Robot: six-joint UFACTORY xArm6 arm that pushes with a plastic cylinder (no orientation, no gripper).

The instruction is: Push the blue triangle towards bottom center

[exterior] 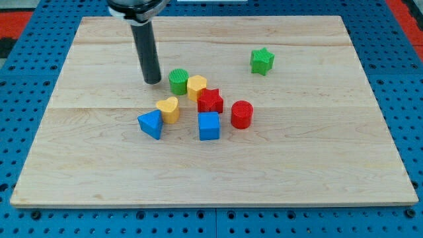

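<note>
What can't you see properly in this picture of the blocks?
- The arm above the rod: cut off by the view's top edge.
- Yellow heart-like block: whether it touches the blue triangle is unclear from this angle.
- Yellow block: its exact shape is too small to tell, partly behind the red star.
- My tip shows, left of the green cylinder.

Below the blue triangle (151,123) the wooden board (211,178) lies open down to its bottom edge. On the triangle's upper right the yellow heart (168,109) touches it, and the blue cube (209,125) stands near on the right. My tip (153,80) stands well above, just left of the green cylinder (178,80).
</note>
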